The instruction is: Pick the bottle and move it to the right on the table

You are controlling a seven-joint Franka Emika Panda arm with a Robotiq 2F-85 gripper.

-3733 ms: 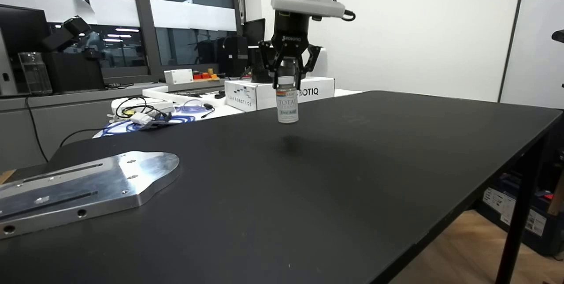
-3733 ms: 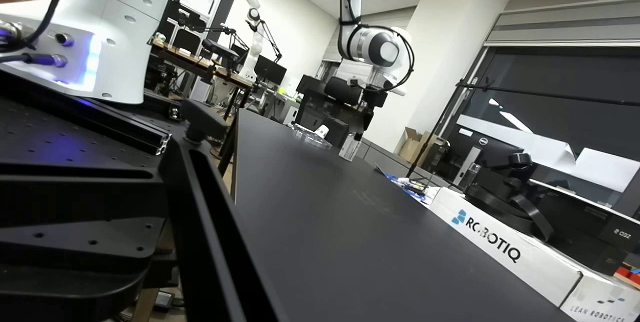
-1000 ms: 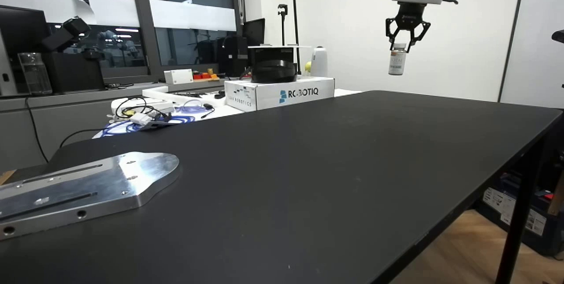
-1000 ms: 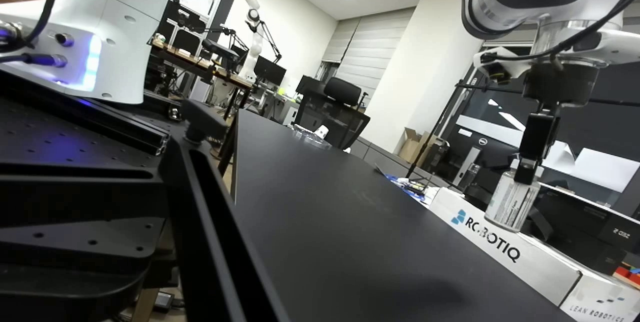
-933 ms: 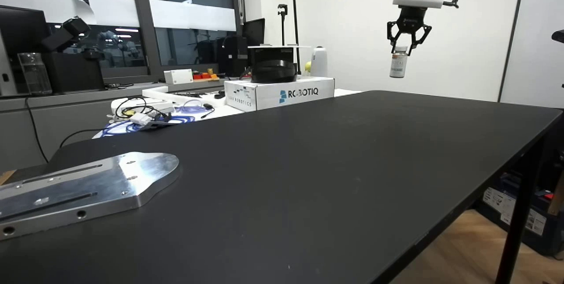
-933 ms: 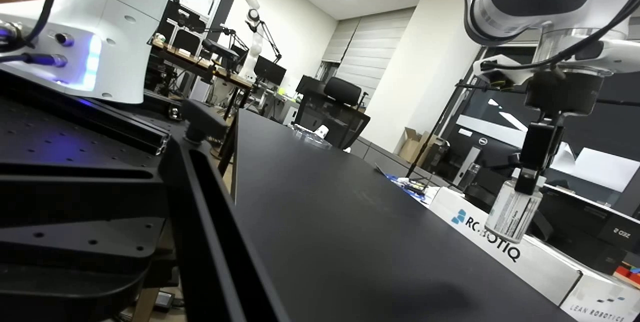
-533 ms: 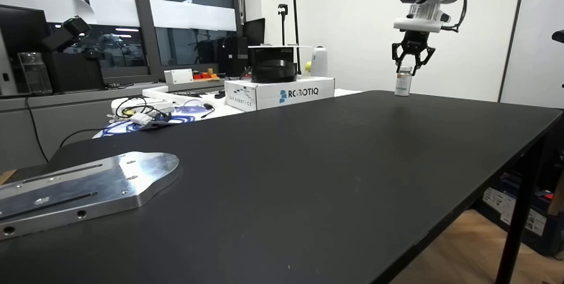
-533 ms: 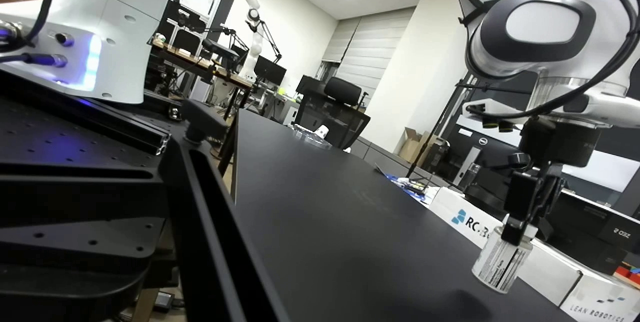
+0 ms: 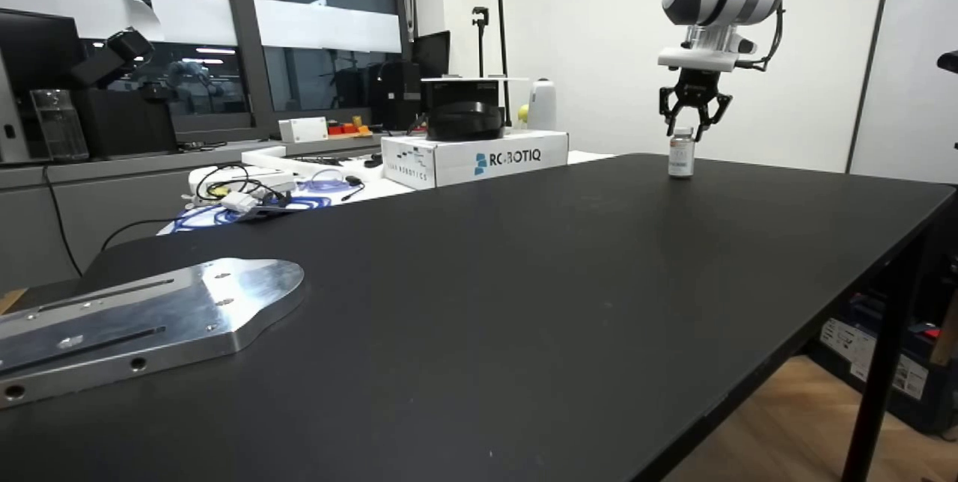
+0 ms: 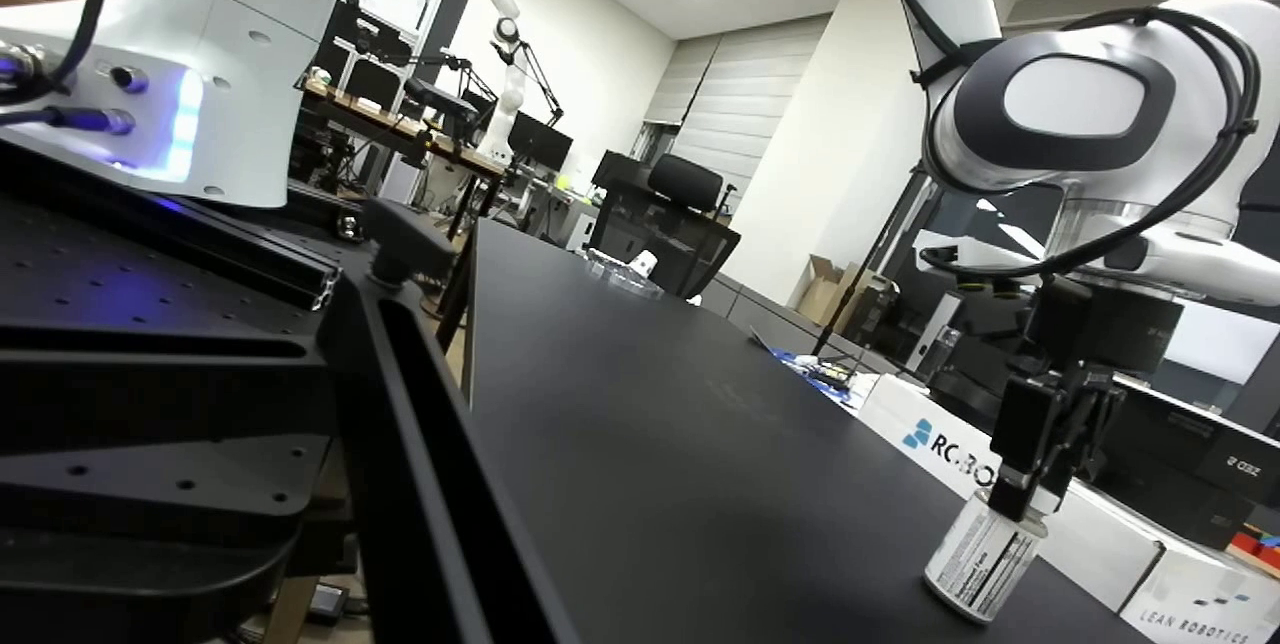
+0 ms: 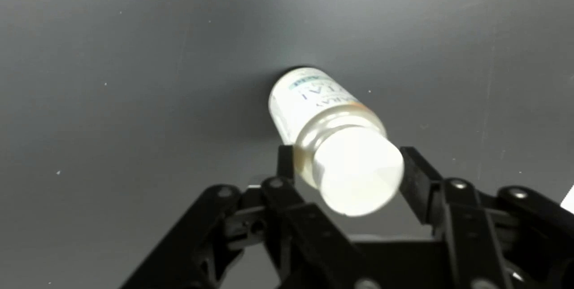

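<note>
The bottle is small and white, with a white cap and printed label. It stands nearly upright at the far side of the black table, its base at or very close to the tabletop; contact is hard to confirm. It also shows in an exterior view and in the wrist view. My gripper is opening around the bottle near its neck, the two fingers on either side. In the wrist view the gripper has its left finger against the shoulder and its right finger at the cap's edge.
A white ROBOTIQ box runs along the table's edge, close behind the bottle in an exterior view. A metal plate lies on the near left of the table. The robot base and a black rail stand beside the table.
The gripper has carried the bottle sideways, rightward in both exterior views. Over the last second it has lowered the bottle from the air to the tabletop.
</note>
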